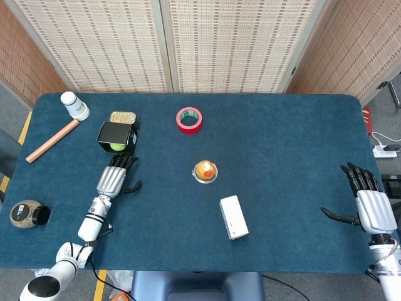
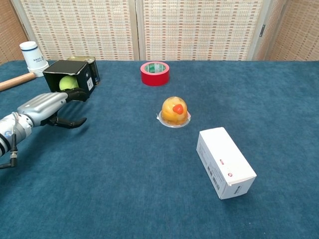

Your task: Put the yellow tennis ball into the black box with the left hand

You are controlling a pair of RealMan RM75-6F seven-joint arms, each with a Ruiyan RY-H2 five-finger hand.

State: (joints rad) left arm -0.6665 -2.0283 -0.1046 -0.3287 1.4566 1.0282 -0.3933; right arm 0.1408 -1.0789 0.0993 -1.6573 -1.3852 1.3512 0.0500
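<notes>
The yellow tennis ball (image 1: 116,147) (image 2: 68,82) lies inside the black box (image 1: 112,132) (image 2: 75,70), which rests on its side at the table's far left with its mouth facing me. My left hand (image 1: 114,177) (image 2: 46,106) lies just in front of the box, empty, fingers stretched toward the opening and thumb out to the side. My right hand (image 1: 365,202) is held above the table's right edge, fingers spread, holding nothing; the chest view does not show it.
Behind the box sits a flat tin (image 1: 122,116). A white cup (image 1: 74,105) and a wooden rod (image 1: 52,140) lie at the far left. Red tape roll (image 1: 189,119), an orange domed dessert (image 1: 205,170), a white carton (image 1: 234,217) and a small jar (image 1: 26,214) are also on the blue cloth.
</notes>
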